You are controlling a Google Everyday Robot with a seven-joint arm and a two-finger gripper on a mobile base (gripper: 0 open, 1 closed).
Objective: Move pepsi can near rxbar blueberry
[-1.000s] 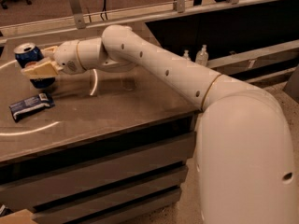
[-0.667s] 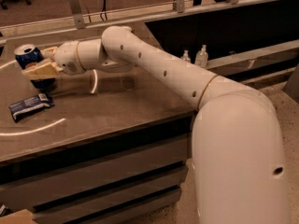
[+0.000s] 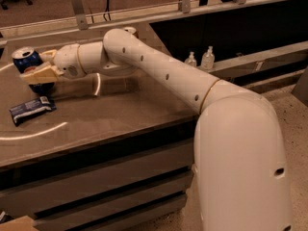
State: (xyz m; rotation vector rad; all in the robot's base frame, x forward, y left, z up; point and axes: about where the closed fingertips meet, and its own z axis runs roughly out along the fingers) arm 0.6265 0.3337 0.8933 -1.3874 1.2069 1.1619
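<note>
The gripper [image 3: 32,68] at the bench's [image 3: 120,110] left end has its jaws clamped on the can [image 3: 25,60], near the rxbar [image 3: 31,109].

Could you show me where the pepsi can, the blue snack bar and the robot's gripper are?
pepsi can [image 3: 26,61]: camera view, upper blue side.
rxbar blueberry [image 3: 31,109]: camera view, middle of wrapper.
gripper [image 3: 34,70]: camera view, its front end at the can.
</note>
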